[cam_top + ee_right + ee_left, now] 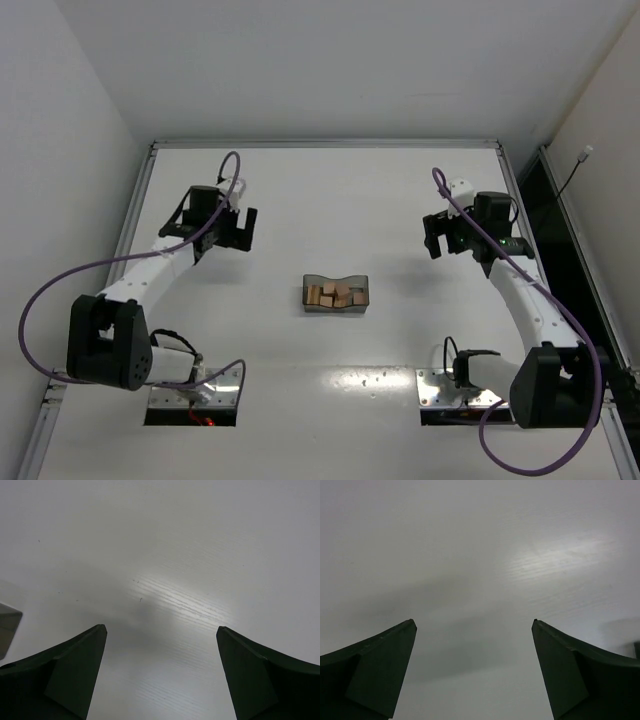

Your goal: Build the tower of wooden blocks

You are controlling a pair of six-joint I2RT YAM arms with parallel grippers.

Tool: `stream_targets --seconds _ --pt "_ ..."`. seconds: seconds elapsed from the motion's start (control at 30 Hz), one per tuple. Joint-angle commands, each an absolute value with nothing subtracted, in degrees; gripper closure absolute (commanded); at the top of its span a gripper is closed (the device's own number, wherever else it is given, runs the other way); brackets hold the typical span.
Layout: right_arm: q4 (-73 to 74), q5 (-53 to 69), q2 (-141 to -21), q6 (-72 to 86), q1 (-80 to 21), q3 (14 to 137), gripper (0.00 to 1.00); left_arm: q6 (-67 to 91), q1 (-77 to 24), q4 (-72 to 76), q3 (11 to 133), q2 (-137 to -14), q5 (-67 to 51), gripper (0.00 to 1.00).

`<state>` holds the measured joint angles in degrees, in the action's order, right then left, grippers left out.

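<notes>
The wood blocks (336, 294), small plain cubes of pale tan, sit crowded together in a shallow grey tray (337, 310) at the middle of the white table (330, 190). The left gripper (240, 230) and right gripper (436, 236) hang well off to either side over bare tabletop, jaws spread wide, holding nothing.

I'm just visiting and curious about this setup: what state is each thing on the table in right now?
wood blocks: lying jumbled in the tray, none stacked.
tray: flat at mid-table, holding the blocks.
left end effector: open, holding nothing.
right end effector: open, holding nothing.
</notes>
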<state>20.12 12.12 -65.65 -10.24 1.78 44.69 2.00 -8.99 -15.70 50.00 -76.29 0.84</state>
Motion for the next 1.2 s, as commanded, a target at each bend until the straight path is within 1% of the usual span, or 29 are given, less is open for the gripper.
stream_targets --seconds 0.0,0.03,0.1,0.13,0.27,0.33,0.53,0.6,0.83,1.17 --pt "18.19 12.66 -65.48 -9.14 1.93 44.38 0.12 -7.42 -11.06 -19.58 51.05 -72.34 -17.71 0.01" --pt "18.19 12.66 -65.48 -9.14 1.93 43.78 0.12 -9.04 -12.38 -21.08 51.76 -72.33 -23.58 0.01" --pt "18.19 12.66 -65.48 -9.14 1.93 43.77 0.12 -11.06 -15.45 -24.58 53.52 -71.72 -25.66 0.02" --pt "18.19 13.27 -65.48 -9.14 1.93 43.77 0.12 -12.73 -18.95 -26.0 55.87 -73.46 -25.66 0.03" --pt "18.72 13.79 -65.48 -9.14 1.93 43.77 0.12 -18.27 -25.21 -32.25 60.99 -78.92 -24.09 0.13" --pt "18.72 13.8 -65.48 -9.14 1.93 43.77 0.12 -20.81 -27.76 -33.4 62.83 -80.85 -24.08 0.14" --pt "19.25 13.8 -66.17 -9.67 1.93 43.77 0.12 -28.99 -35.14 -40.67 69.77 -87.35 -23.55 0.22" --pt "19.77 13.8 -66.71 -9.67 1.93 43.77 0.12 -30.49 -37.43 -42.53 71.36 -90.59 -23.55 0.22" --pt "19.78 13.8 -67.85 -10.2 1.93 44.3 0.12 -31.55 -41.65 -41.14 72.07 -93.6 -20.84 0.22" --pt "19.25 14.33 -68.99 -10.2 1.93 44.3 0.12 -31.03 -41.66 -34.11 70.22 -98.16 -16.26 0.31"
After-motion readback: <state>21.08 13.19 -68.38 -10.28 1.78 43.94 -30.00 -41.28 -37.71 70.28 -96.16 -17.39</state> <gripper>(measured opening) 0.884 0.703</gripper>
